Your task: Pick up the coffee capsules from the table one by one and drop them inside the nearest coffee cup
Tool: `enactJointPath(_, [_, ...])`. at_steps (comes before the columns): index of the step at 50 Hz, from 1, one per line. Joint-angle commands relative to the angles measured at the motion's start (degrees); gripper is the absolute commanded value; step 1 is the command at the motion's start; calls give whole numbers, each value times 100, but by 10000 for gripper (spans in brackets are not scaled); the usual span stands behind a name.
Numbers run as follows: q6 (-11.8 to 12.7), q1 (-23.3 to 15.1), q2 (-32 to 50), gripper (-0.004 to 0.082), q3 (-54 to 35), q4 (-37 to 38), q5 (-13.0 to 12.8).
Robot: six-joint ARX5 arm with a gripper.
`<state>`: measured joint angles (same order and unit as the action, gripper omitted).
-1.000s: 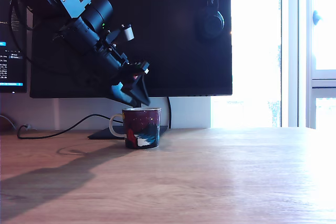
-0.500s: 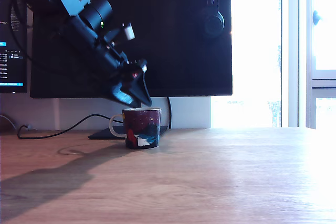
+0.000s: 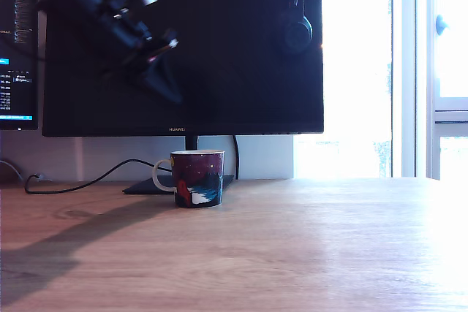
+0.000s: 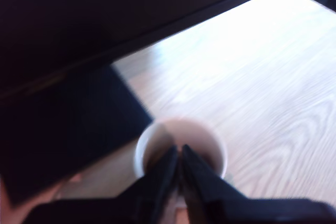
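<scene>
The coffee cup [image 3: 197, 178], dark maroon with a white handle and a picture on its side, stands on the table [image 3: 307, 246] in front of the monitor stand. My gripper [image 3: 171, 91] hangs well above the cup and toward the exterior view's left, blurred by motion. In the wrist view the gripper [image 4: 179, 151] is shut with nothing between its fingers, and the cup's white rim [image 4: 212, 139] lies beneath the fingertips. No coffee capsules show on the table [image 4: 252, 77]. The cup's inside is dark and partly hidden by the fingers.
A large dark monitor [image 3: 241, 49] stands behind the cup, with headphones [image 3: 295, 31] hanging on it. Its dark base [image 4: 63, 129] lies beside the cup. A black cable [image 3: 73, 184] runs along the back of the table. A bright window [image 3: 395, 71] fills the exterior view's right.
The arm has risen from just above the cup's rim and swung up toward the exterior view's left. The cup has not moved.
</scene>
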<state>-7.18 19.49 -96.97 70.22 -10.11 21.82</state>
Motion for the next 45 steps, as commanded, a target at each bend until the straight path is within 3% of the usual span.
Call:
enactJointPath(1, [107, 35, 210, -19, -487, 127, -2])
enactJointPath(8, [385, -35, 769, -19, -1316, 243, -46])
enactJointPath(19, [588, -37, 1615, -19, -2063, 216, -280])
enactJointPath(33, [586, -35, 2072, -19, -2245, -315, -328])
enactJointPath(45, [695, -35, 2485, -19, -3027, -46, -293])
